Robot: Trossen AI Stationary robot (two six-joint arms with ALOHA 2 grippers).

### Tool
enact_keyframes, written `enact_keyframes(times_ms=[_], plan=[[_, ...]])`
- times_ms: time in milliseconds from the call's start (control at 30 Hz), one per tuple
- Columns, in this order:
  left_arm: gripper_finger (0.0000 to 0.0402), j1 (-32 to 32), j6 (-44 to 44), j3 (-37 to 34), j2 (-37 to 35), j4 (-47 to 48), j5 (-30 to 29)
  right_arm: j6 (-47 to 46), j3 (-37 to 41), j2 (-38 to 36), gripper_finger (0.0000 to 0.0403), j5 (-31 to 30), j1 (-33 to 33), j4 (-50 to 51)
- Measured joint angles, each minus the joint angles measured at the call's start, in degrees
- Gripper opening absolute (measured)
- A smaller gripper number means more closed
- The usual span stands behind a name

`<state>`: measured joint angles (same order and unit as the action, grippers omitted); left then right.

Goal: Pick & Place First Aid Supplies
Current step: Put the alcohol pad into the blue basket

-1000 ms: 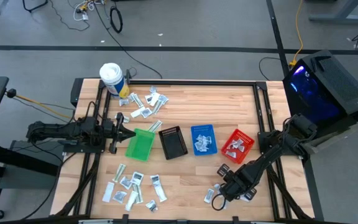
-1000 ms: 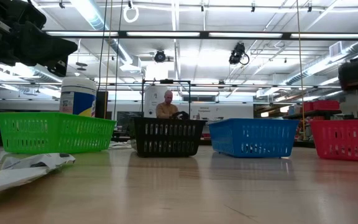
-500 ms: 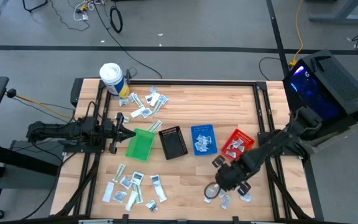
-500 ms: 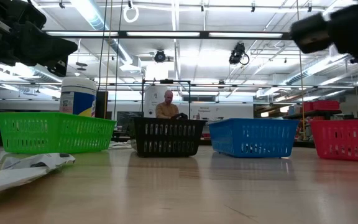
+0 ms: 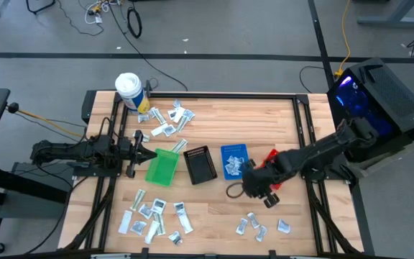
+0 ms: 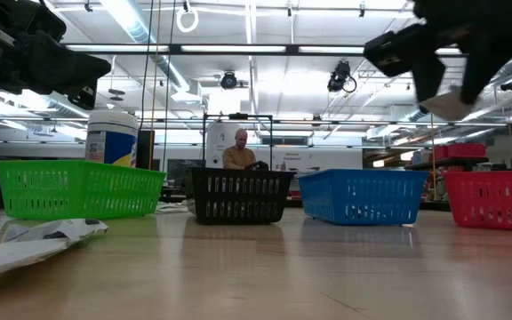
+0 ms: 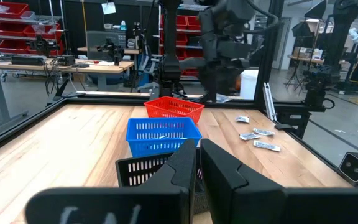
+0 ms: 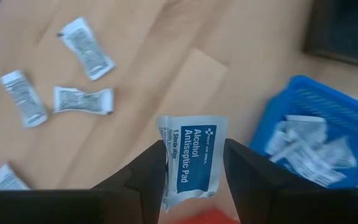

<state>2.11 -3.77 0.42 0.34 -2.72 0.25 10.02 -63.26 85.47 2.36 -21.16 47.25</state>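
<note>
While the left tool [image 5: 136, 152] waits with its fingers pressed together at the nine o'clock side of the wooden table [image 5: 214, 216], just beside the green mesh plastic bin [image 5: 162, 167], the right tool [image 5: 254, 185] does the work, gripping a small flat white sachet printed "Alcohol Antiseptic Pad" in blue [image 8: 191, 157] between its two dark fingers [image 8: 146, 171]. It holds the sachet hanging by its upper end, clear of the table, probably so the packet can fall freely once the fingers part. Nearest the front edge, at about five o'clock, a few loose silvery sachets [image 5: 254, 226] lie unsorted, and a larger scatter of white and greenish packets [image 5: 153, 217] lies at seven o'clock. The carried sachet hangs over bare wood just short of the blue mesh plastic bin [image 5: 236, 160], which already holds several like it, so that looks the likely destination. Beyond sit the black mesh bin [image 5: 200, 164] and the red mesh bin [image 7: 174, 107]; farthest, at eleven o'clock, another scatter of sachets [image 5: 165, 119] lies near a white cylindrical tub [image 5: 128, 90].
</note>
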Motion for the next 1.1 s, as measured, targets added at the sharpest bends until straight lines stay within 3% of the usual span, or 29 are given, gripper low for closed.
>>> enact_keyframes(times_ms=[533, 1100], plan=[[0.0032, 0.0, 0.0, -0.01, 0.0, 0.0, 0.0, 1.25, 0.0, 0.0, 0.0162, -0.01, 15.52, -1.71], [0.0032, 0.0, 0.0, -0.01, 0.0, 0.0, 0.0, 5.93, 2.88, 0.07, 0.0162, 0.08, 19.45, -8.58]])
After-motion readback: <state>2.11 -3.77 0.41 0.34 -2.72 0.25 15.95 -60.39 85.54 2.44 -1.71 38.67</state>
